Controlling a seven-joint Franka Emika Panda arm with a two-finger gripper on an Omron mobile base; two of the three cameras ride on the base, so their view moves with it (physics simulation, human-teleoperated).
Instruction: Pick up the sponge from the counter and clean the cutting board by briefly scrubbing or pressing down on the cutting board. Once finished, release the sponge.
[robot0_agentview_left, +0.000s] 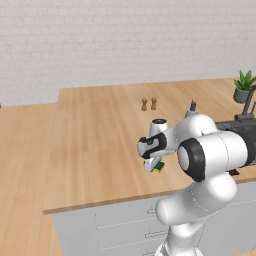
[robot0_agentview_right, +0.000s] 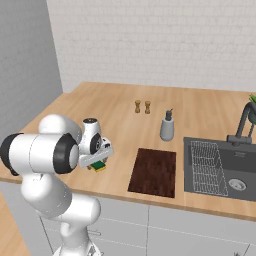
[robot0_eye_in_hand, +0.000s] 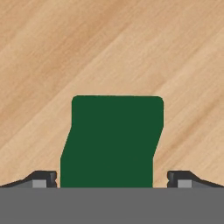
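Right, from the left base view the gripper (robot0_agentview_left: 156, 166) hangs low over the counter (robot0_agentview_left: 90, 150), the sponge (robot0_agentview_left: 159, 167) peeking out just beneath it, near the front edge

Over to the right base view: sponge (robot0_agentview_right: 99, 166) under the hand, cutting board (robot0_agentview_right: 154, 171) well apart toward the sink side, soap bottle (robot0_agentview_right: 167, 126) behind it

Now the hand view: green sponge top (robot0_eye_in_hand: 113, 140) sits squarely between the fingertips (robot0_eye_in_hand: 43, 178), a gap on each flank, so the jaws stand wide and hold nothing (contact with the sides, none visible). Its long axis seems to run along the view, across the jaw line. No writing or labels anywhere
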